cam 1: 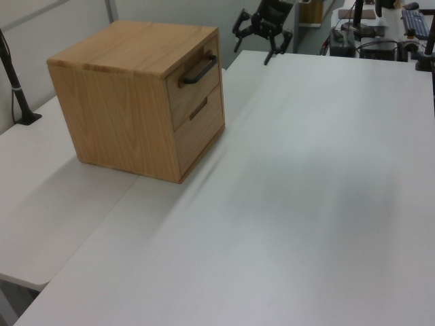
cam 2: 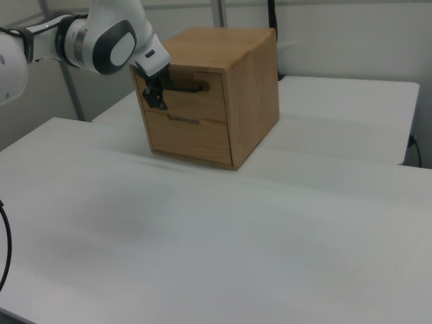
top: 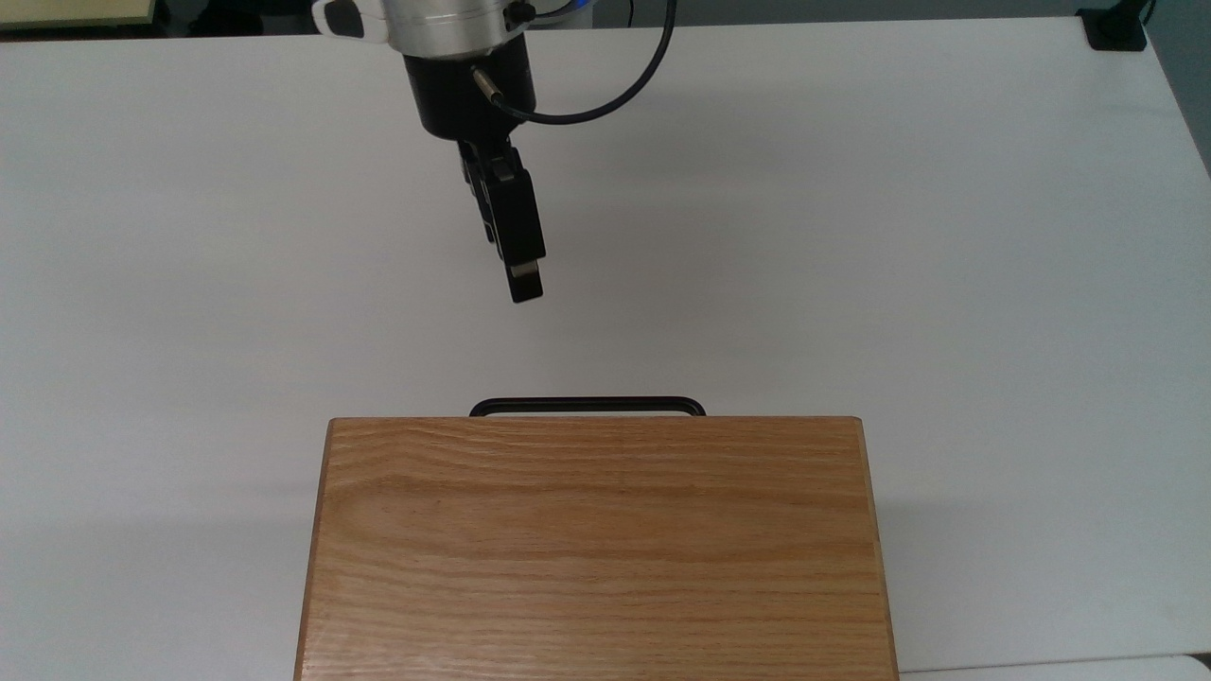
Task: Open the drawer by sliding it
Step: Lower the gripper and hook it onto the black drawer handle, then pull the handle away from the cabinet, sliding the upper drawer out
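The gripper (cam 1: 259, 37), spread open and well short of the drawer (cam 1: 196, 77), should straddle the handle (top: 587, 406) squarely before clenching.

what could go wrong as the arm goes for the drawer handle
1. The gripper sits off toward the top view's left end of the thin black handle; open fingers could miss the bar.
2. The cabinet stands loose on the table; pulling might drag it instead of sliding the top drawer.
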Robot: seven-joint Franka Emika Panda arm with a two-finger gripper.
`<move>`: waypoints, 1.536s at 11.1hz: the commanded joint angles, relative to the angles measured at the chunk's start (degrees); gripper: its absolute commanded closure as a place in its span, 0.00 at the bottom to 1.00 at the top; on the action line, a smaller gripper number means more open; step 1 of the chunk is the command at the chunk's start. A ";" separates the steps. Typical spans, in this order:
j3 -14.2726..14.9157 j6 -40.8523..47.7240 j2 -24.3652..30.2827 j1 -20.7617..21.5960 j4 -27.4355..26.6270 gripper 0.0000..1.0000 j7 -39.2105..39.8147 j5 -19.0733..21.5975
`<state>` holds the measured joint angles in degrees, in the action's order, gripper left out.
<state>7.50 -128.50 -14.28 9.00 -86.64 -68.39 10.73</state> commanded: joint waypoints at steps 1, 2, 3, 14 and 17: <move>3.11 -10.25 -2.41 4.95 -0.99 0.29 -8.42 0.25; 4.61 -11.33 -3.03 6.71 -0.81 0.33 -8.95 0.17; 4.80 -12.29 -4.77 7.25 0.41 0.38 -9.22 -0.88; 5.24 -22.59 -10.77 7.78 3.59 0.84 -20.57 -13.09; 4.98 -22.50 -10.07 7.78 3.41 1.00 -20.12 -13.63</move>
<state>11.38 -150.31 -24.83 15.45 -82.87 -89.33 -1.71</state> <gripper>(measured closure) 0.837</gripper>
